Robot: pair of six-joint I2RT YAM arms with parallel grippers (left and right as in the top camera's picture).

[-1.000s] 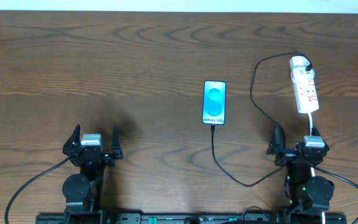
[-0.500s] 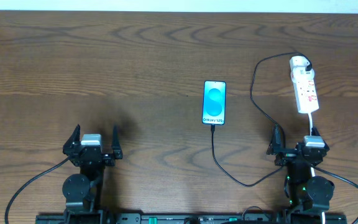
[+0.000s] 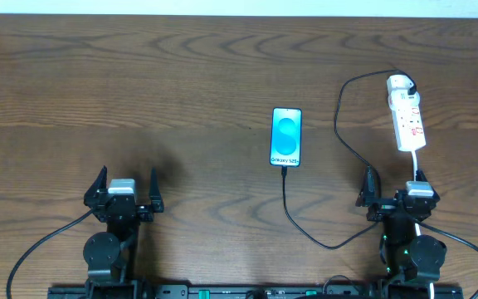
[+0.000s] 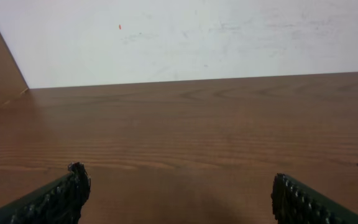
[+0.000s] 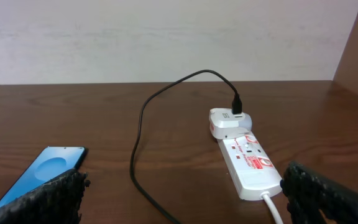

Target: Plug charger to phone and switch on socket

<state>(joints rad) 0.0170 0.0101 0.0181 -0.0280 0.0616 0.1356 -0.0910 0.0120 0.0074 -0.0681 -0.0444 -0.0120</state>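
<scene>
Looks like a robot lab or test bench. Two small black arms, the left arm (image 3: 106,249) and the right arm (image 3: 413,253), sit on a black rail (image 3: 247,291) at the near edge of a dark wood-grain table (image 3: 181,75). Loose cables trail from their bases, and small green lights show on the right one. A plain white wall (image 4: 197,37) stands behind. The tabletop carries staged props: a phone (image 3: 286,137), a white power strip (image 3: 407,116) and a black charger cable (image 3: 285,191).

I count one phone (image 3: 286,137), one charger (image 3: 285,187) and one socket (image 3: 407,118), all nearer my right gripper (image 3: 394,176) than my left gripper (image 3: 128,174).
</scene>
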